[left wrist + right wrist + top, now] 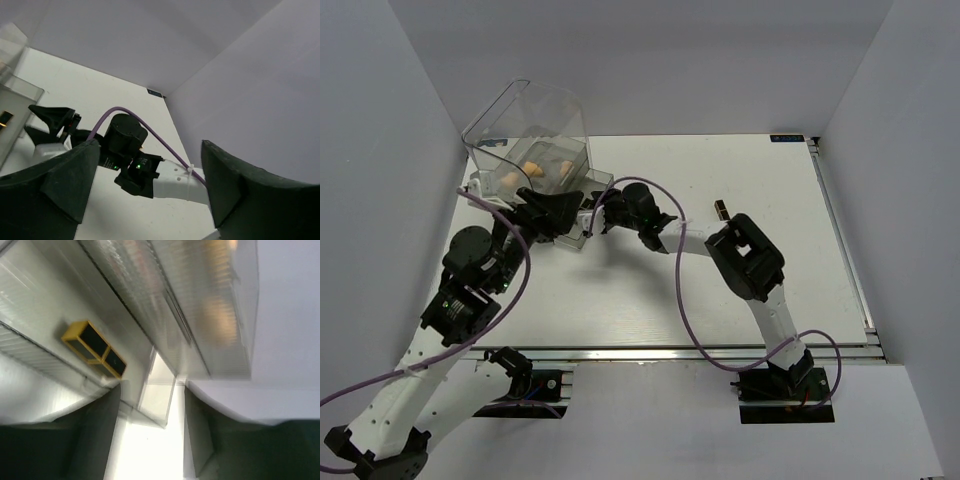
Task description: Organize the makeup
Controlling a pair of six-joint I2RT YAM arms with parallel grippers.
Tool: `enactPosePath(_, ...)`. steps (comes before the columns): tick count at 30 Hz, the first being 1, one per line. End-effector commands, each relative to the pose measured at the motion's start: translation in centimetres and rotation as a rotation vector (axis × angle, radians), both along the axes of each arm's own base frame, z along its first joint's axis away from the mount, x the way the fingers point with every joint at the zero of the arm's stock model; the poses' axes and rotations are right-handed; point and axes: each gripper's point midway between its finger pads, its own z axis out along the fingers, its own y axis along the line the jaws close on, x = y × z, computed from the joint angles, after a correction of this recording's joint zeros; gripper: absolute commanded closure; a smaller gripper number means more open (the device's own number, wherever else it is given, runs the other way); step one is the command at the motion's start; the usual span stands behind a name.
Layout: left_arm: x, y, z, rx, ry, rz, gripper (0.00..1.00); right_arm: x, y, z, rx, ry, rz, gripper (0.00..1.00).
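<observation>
Tan sponges lie inside the tilted clear drawer box at the back left; they show blurred in the right wrist view. One black-and-gold lipstick lies inside a clear compartment of the box. Another lipstick lies on the table to the right. My left gripper is open and empty at the box's front. My right gripper is open, its jaws on either side of a clear tab at the box's corner. The palettes are hidden.
The right arm's wrist with its purple cable lies right in front of the left gripper. White walls close in on the left, back and right. The table's metal rail runs along the near edge.
</observation>
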Motion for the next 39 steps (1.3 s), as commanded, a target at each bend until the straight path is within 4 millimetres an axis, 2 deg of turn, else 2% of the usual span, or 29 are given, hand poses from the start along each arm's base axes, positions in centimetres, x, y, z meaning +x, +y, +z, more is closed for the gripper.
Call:
enactPosePath(1, 0.3, -2.4, 0.0, 0.01, 0.004, -0.098, 0.14, 1.5, -4.0, 11.6, 0.302, 0.058, -0.175, 0.59)
enactPosePath(2, 0.6, -3.2, -0.5, 0.019, 0.015, -0.124, 0.24, 2.0, -5.6, 11.2, 0.309, 0.139, -0.237, 0.69)
enactPosePath(3, 1.7, -4.4, -1.7, 0.038, 0.05, -0.146, 0.49, 2.7, -7.4, 10.8, 0.315, 0.223, -0.304, 0.81)
enactPosePath(4, 1.9, -5.4, -2.3, 0.043, 0.068, -0.186, 0.6, 3.9, -10.7, 12.1, 0.397, 0.364, -0.388, 0.97)
enactPosePath(5, 2.3, -6.2, -2.9, 0.048, 0.083, -0.208, 0.69, 4.2, -12.6, 11.8, 0.412, 0.466, -0.436, 1.0)
enactPosePath(6, 3.4, -7.4, -4.0, 0.045, 0.107, -0.225, 0.78, 5.3, -16.9, 9.8, 0.378, 0.614, -0.522, 1.0)
enactPosePath(7, 3.8, -8.2, -4.4, 0.039, 0.114, -0.251, 0.78, 5.3, -19.3, 10.5, 0.408, 0.684, -0.567, 1.0)
enactPosePath(8, 4.0, -9.3, -4.9, 0.028, 0.13, -0.296, 0.76, 5.4, -21.5, 10.1, 0.453, 0.787, -0.631, 1.0)
enactPosePath(9, 4.5, -10.1, -4.8, 0.011, 0.121, -0.315, 0.72, 5.7, -26.3, 8.4, 0.454, 0.885, -0.733, 1.0)
enactPosePath(11, 6.3, -12.2, -7.6, 0.019, 0.219, -0.354, 0.48, 5.3, -30.9, 9.0, 0.533, 0.974, -0.811, 0.99)
enactPosePath(12, 6.9, -13.0, -8.4, 0.02, 0.251, -0.365, 0.38, 5.4, -35.1, 8.8, 0.58, 1.019, -0.863, 0.91)
enactPosePath(13, 8.6, -14.6, -10.1, 0.031, 0.308, -0.373, 0.21, 4.5, -36.9, 8.9, 0.604, 1.041, -0.882, 0.7)
enactPosePath(14, 9.2, -15.5, -11.3, 0.044, 0.356, -0.381, 0.15, 4.0, -38.5, 8.9, 0.622, 1.058, -0.898, 0.6)
enactPosePath(15, 9.7, -16.7, -12.5, 0.065, 0.398, -0.393, 0.1, 3.7, -41.5, 8.8, 0.658, 1.073, -0.936, 0.49)
enactPosePath(16, 11.8, -18.6, -14.1, 0.092, 0.453, -0.394, 0.07, 2.6, -42.6, 8.4, 0.662, 1.104, -0.963, 0.39)
enactPosePath(18, 12.5, -20.7, -17.2, 0.164, 0.564, -0.399, 0.05, 1.5, -44.8, 8.3, 0.686, 1.124, -0.988, 0.31)
enactPosePath(19, 14.1, -22.4, -14.7, 0.158, 0.531, -0.398, 0.05, 0.8, -45.2, 7.3, 0.682, 1.16, -1.011, 0.3)
enactPosePath(20, 14.7, -23.3, -20.4, 0.247, 0.677, -0.375, 0.03, 0.4, -45.5, 7.1, 0.685, 1.176, -1.02, 0.29)
enactPosePath(23, 17.2, -26.4, -24.1, 0.355, 0.78, -0.322, 0.02, -0.6, -46.5, 6.3, 0.723, 1.225, -1.058, 0.27)
enactPosePath(25, 18.1, -27.9, -25.4, 0.401, 0.788, -0.288, 0.02, -0.8, -47.1, 6.1, 0.755, 1.25, -1.079, 0.27)
enactPosePath(28, 19.0, -29.7, -26.8, 0.407, 0.804, -0.287, 0.02, -1.0, -46.6, 5.3, 0.754, 1.299, -1.058, 0.3)
enactPosePath(29, 19.0, -29.7, -28.1, 0.407, 0.817, -0.283, 0.02, -1.1, -45.5, 5.5, 0.748, 1.334, -1.003, 0.34)
enactPosePath(31, 18.5, -29.3, -26.1, 0.38, 0.77, -0.294, 0.06, -0.7, -44.3, 4.6, 0.723, 1.382, -0.99, 0.41)
enactPosePath(32, 18.0, -28.8, -27.9, 0.385, 0.757, -0.303, 0.1, -0.6, -42.8, 4.5, 0.684, 1.399, -0.988, 0.42)
enactPosePath(33, 17.6, -28.2, -23.5, 0.338, 0.671, -0.32, 0.33, -0.4, -42.2, 3.3, 0.66, 1.428, -1.004, 0.42)
enactPosePath(34, 17.9, -28.4, -21.3, 0.296, 0.582, -0.344, 0.47, -0.1, -41.8, 2.7, 0.65, 1.427, -1.042, 0.42)
enactPosePath(36, 16.4, -26.0, -18.8, 0.277, 0.525, -0.332, 0.71, 0.5, -39.7, 1.6, 0.612, 1.425, -1.063, 0.41)
enactPosePath(38, 16.1, -24.2, -16.8, 0.273, 0.464, -0.301, 0.71, 1.0, -37.9, 0.0, 0.565, 1.417, -1.109, 0.39)
enactPosePath(39, 15.3, -22.9, -17.8, 0.296, 0.48, -0.283, 0.65, 1.7, -37.6, 0.2, 0.565, 1.395, -1.113, 0.37)
